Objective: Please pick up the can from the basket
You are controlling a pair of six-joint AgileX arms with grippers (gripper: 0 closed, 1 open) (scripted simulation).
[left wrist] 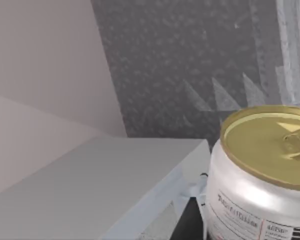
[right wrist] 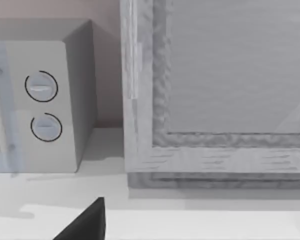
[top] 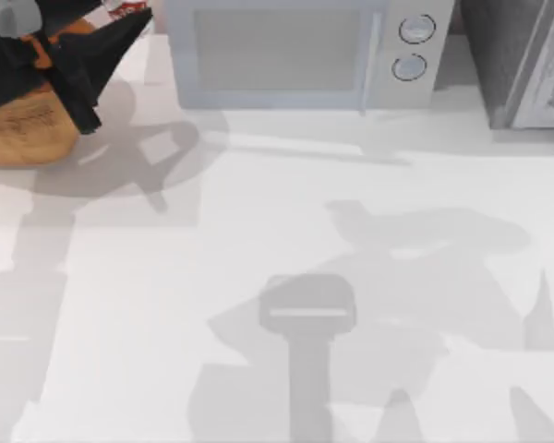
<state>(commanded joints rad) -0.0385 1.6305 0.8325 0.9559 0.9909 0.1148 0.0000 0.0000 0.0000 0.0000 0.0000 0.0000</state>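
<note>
While the can (left wrist: pixel 262 170) sits close before the left wrist camera, its gold round end tilted up and its white label with red print below, I cannot tell from that view whether it is clamped, because only one fingertip shows against it. From above, the left gripper (top: pixel 78 69) hangs over the basket (top: pixel 28 129) at the table's far left corner, its dark body covering most of the woven bowl, so what lies inside is hidden, and whether the claw is parted or clenched cannot be told. Only the basket's tan outer wall shows, near the table's left edge. Just to its right stands the microwave (top: pixel 295 51) along the back edge, with a grey panelled box (top: pixel 526 65) at the far right. The white table (top: pixel 286 231) in front is wide and open, crossed by arm shadows. One dark finger (right wrist: pixel 85 225) shows in the right wrist view, facing the microwave's two dials; that claw's state cannot be told.
</note>
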